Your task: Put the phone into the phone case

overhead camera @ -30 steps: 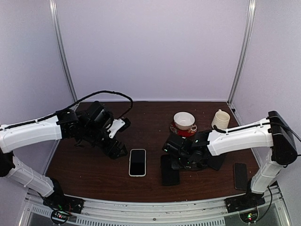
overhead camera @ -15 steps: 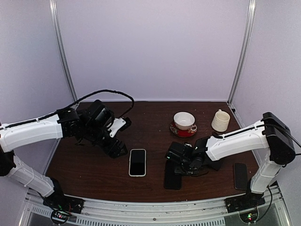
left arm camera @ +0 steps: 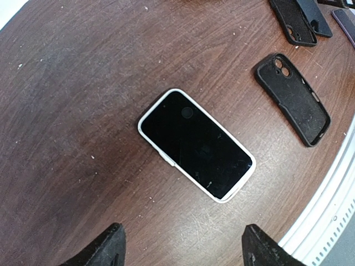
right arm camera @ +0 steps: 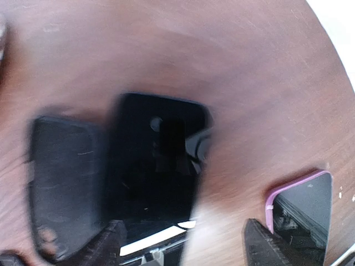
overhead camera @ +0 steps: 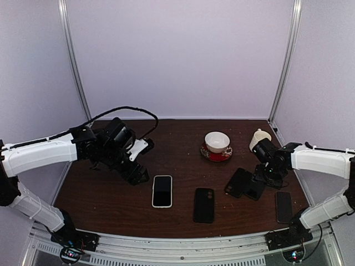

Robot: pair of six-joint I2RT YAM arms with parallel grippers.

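Your right fingers have left the matte black phone case beside the white-edged black phone and are opening, empty, above another black phone farther right.

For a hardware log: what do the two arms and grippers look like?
The left arm and right arm have white shells with black joints. The left gripper and right gripper are black. A black cable loops over the left arm.
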